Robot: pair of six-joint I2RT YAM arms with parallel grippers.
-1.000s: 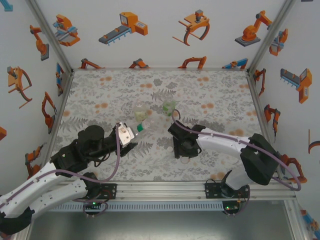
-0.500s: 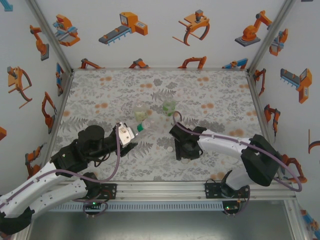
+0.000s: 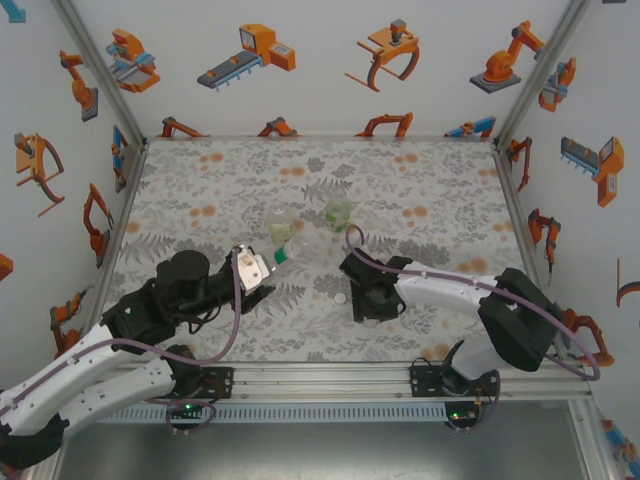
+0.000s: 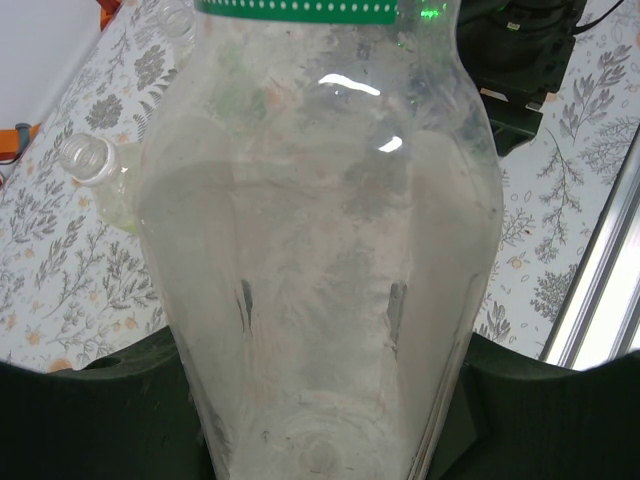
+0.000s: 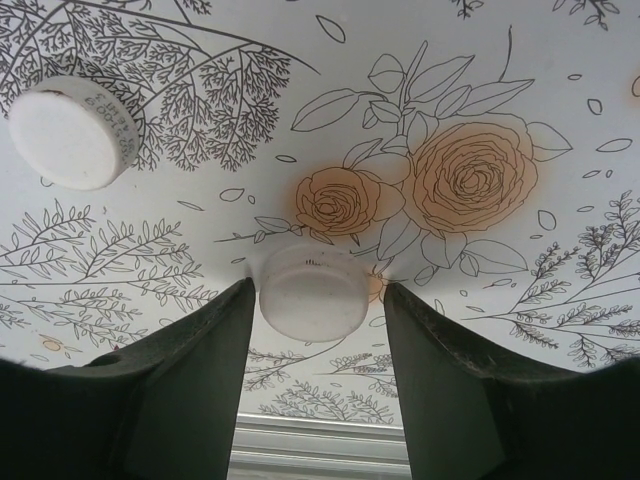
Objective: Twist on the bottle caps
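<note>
My left gripper (image 3: 256, 268) is shut on a colourless bottle (image 4: 320, 250), held tilted with its open, green-ringed neck (image 3: 283, 255) pointing to the far right. Behind it on the mat stand a yellowish bottle (image 3: 283, 222) and a green bottle (image 3: 338, 212), both without caps. My right gripper (image 5: 318, 292) is low over the mat and open. Its two fingers straddle a white bottle cap (image 5: 310, 300); the left finger is close to the cap and a gap shows on the right side. A second white cap (image 5: 72, 132) lies to the left of it on the mat (image 3: 341, 298).
The floral mat (image 3: 420, 190) covers the table, with walls on three sides and a metal rail (image 3: 320, 380) along the near edge. The right arm's dark wrist (image 4: 510, 50) sits just beyond the held bottle's neck.
My right gripper has shifted slightly toward the near edge over the cap, and its jaws have narrowed a little. The left arm and its bottle have not moved.
</note>
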